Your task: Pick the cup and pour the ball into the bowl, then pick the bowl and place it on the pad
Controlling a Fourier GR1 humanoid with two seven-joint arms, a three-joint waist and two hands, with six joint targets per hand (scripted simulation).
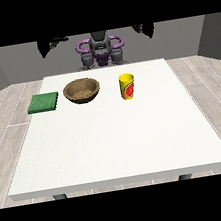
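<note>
A yellow cup (127, 86) stands upright on the white desk (117, 142), right of a brown bowl (81, 90). A green pad (43, 102) lies left of the bowl. Both hands (51, 44) (144, 28) hang raised near the robot, holding nothing; finger positions cannot be told.

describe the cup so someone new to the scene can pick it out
On the white table, look along the far row of three things. The cup is the one at the view's right, beside the brown bowl: the only upright, yellow thing, with a red mark on its side.
</note>
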